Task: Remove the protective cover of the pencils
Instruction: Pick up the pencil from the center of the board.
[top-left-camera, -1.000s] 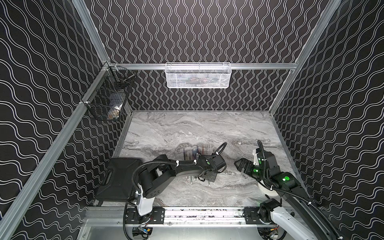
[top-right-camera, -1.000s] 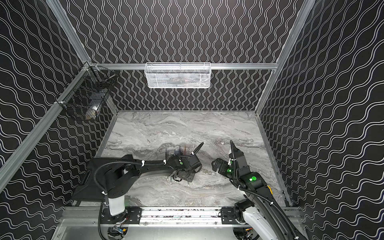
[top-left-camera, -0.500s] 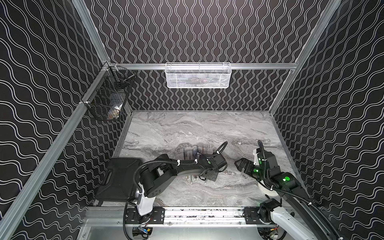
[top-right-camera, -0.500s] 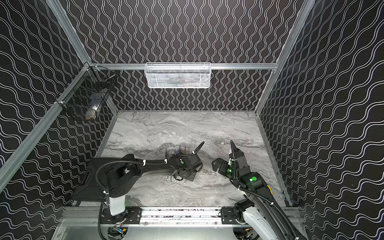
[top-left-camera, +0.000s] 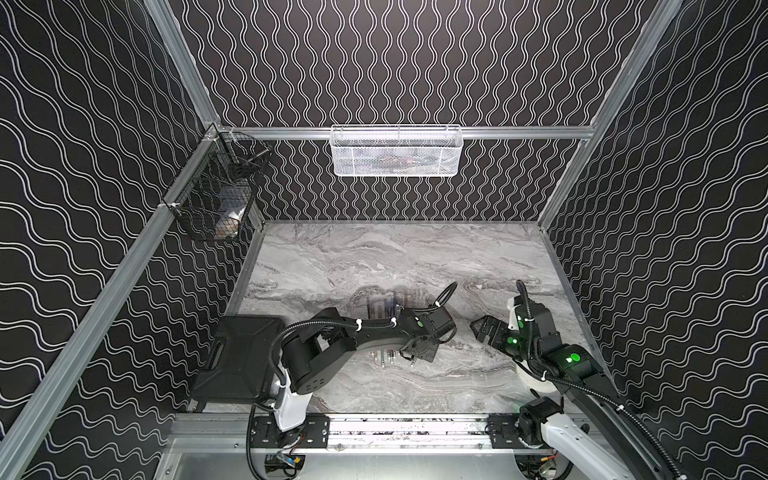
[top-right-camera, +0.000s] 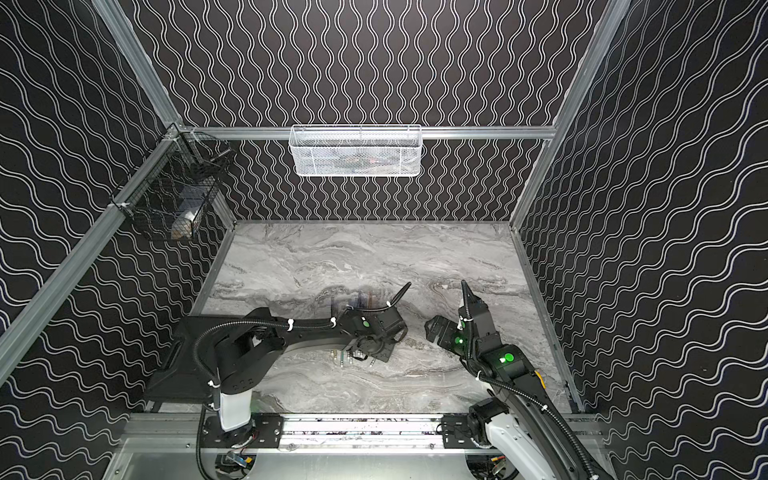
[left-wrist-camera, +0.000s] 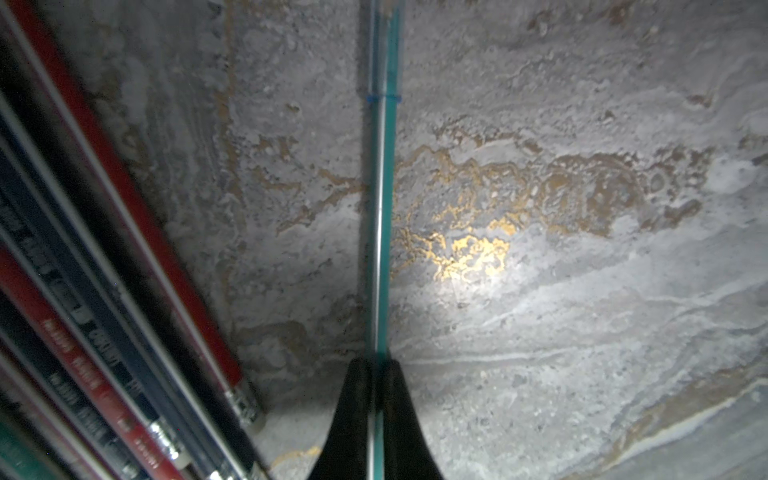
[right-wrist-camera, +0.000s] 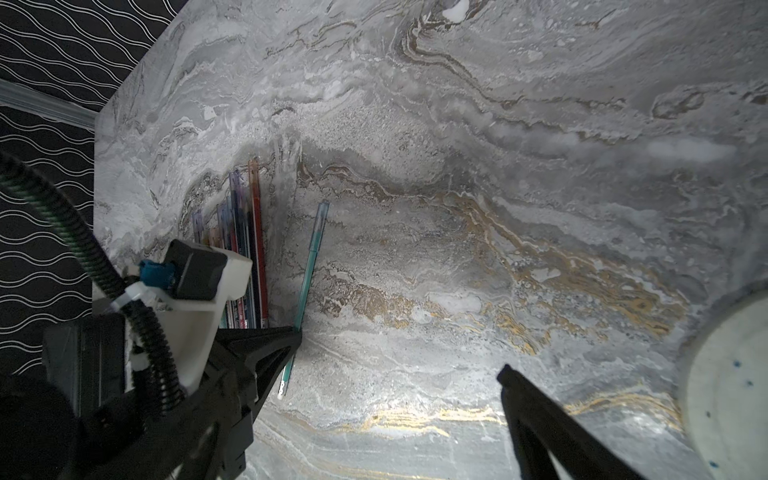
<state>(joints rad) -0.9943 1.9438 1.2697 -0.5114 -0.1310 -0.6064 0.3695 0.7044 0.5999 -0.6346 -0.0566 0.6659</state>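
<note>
Clamping my left pincer (left-wrist-camera: 376, 368) hard on a slim teal pencil (left-wrist-camera: 382, 216), I press both black tapered fingers (left-wrist-camera: 349, 415) against its glossy barrel, which lies on the rough grey-and-gold marble table (left-wrist-camera: 561, 311). Just beside the pincer, apart from that one, the other pencils (left-wrist-camera: 104, 257) lie packed together: red, dark blue and black, with printed lettering and ridged silvery ends. The right wrist view alone shows the teal one's whole length, with the clear cover (right-wrist-camera: 321, 214) at the end far from my grip. My right pincer (top-left-camera: 484, 332) hangs well apart, spread wide, empty.
</note>
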